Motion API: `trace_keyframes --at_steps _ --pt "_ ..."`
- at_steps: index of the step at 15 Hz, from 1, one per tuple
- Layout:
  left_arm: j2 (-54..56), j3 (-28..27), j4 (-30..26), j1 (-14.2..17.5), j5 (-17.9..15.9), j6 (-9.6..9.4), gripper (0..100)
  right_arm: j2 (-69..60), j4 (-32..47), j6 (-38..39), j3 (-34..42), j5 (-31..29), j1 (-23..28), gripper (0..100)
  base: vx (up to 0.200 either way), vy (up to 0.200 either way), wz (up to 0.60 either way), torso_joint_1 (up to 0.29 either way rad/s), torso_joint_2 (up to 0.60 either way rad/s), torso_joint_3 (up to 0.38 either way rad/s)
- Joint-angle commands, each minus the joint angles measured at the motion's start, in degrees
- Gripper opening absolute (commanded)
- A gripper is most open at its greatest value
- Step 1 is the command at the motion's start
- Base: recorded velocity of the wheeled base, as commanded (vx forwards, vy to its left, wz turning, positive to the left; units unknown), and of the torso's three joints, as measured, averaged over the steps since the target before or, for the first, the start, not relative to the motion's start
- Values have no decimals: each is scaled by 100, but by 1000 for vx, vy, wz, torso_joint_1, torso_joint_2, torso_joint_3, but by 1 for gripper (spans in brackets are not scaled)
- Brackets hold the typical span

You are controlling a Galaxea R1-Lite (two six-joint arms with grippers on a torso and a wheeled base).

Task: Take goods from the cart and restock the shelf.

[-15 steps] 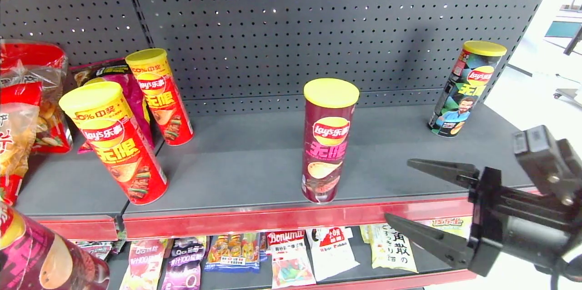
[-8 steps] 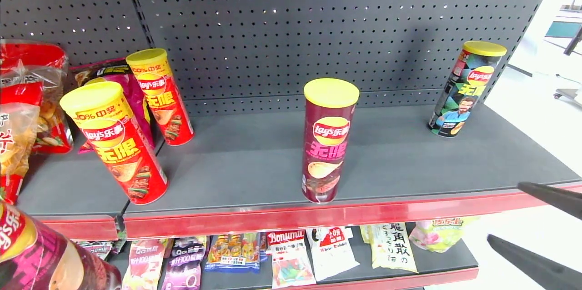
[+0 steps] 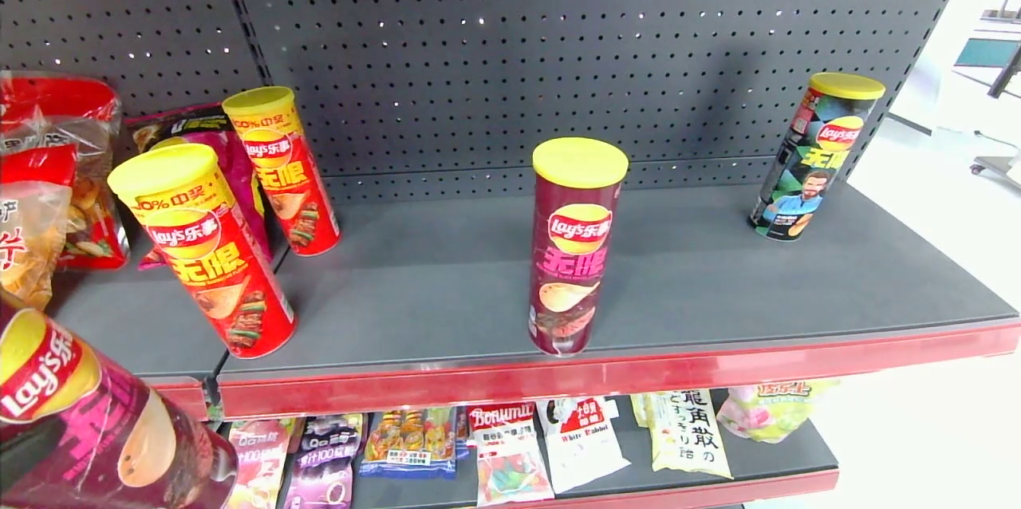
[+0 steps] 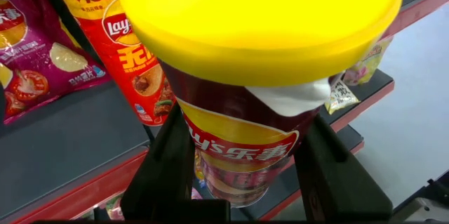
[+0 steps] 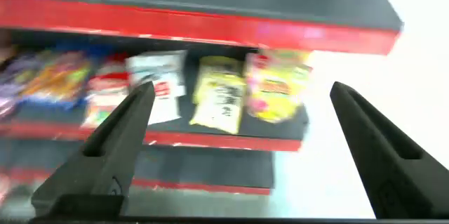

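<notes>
A maroon cardboard crisp tube with a yellow plastic lid (image 4: pixel 238 147) is pinched between the two black fingers of the left gripper (image 4: pixel 249 122), one finger pressed against each side of the tube's body below the lid. In the head view the held tube (image 3: pixel 88 421) is seen at the lower left, tilted, in front of and below the red front edge of the dark grey metal shelf (image 3: pixel 718 270), not resting on it.

The fingers of the right gripper (image 5: pixel 242 90) are spread wide with nothing between them, and they are pointed at the lower shelf (image 5: pixel 210 140), where flat snack packets (image 5: pixel 224 97) are laid in a row.

On the upper shelf a second maroon tube with a yellow lid (image 3: pixel 576 246) is stood upright close to the front edge, about midway along. A red tube with a yellow lid (image 3: pixel 203 246) is placed near the front edge towards the left end, by the joint between two shelf boards. Another red tube of the same kind (image 3: pixel 279 170) is set behind it, nearer the perforated grey back panel (image 3: pixel 478 54). A purple crisp bag (image 3: pixel 227 150) is leaned between the two red tubes and the panel. Clear bags of red-packed snacks (image 3: pixel 48 174) are stacked at the left end. A black-and-green tube with a yellow lid (image 3: pixel 814 158) is stood at the rear right corner, well apart from the others.
</notes>
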State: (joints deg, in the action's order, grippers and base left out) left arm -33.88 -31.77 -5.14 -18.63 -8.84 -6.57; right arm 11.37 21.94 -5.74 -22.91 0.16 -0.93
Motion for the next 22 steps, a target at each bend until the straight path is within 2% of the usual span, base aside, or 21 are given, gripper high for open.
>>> trace_keyframes --at_steps 1,3,5,7,10,12,13,14,16,22 --pt "-66 4 5 -1 -4 -2 0 -672 -164 3 462 98 374 100 0 0 0 0 0 0" --pt "-49 4 5 -1 -4 -2 0 -575 -770 20 788 468 14 100 0 0 0 0 0 0" --pt "-40 13 5 -1 -4 -2 0 -716 -981 3 1157 424 -101 100 0 0 0 0 0 0" --pt "-31 13 5 -1 5 -2 0 -1137 -1061 -32 1631 538 93 100 0 0 0 0 0 0" --pt "-14 30 5 -1 -4 -2 0 -1137 -1104 196 1649 503 93 100 0 0 0 0 0 0" --pt "-14 30 5 -1 -4 -2 0 -1137 -1104 574 1640 265 93 100 0 0 0 0 0 0" --pt "39 39 5 -1 -4 -2 0 -1137 -1104 583 1649 -42 93 100 0 0 0 0 0 0" --pt "74 39 -4 -1 -4 -2 0 -1137 -1210 416 1711 -77 93 100 0 0 0 0 0 0" --pt "109 48 -4 -1 -4 -2 0 -1137 -2080 275 2080 -86 93 100 0 0 0 0 0 0" --pt "118 30 5 -1 -4 7 0 -1137 -2133 240 2124 19 93 100 0 0 0 0 0 0"
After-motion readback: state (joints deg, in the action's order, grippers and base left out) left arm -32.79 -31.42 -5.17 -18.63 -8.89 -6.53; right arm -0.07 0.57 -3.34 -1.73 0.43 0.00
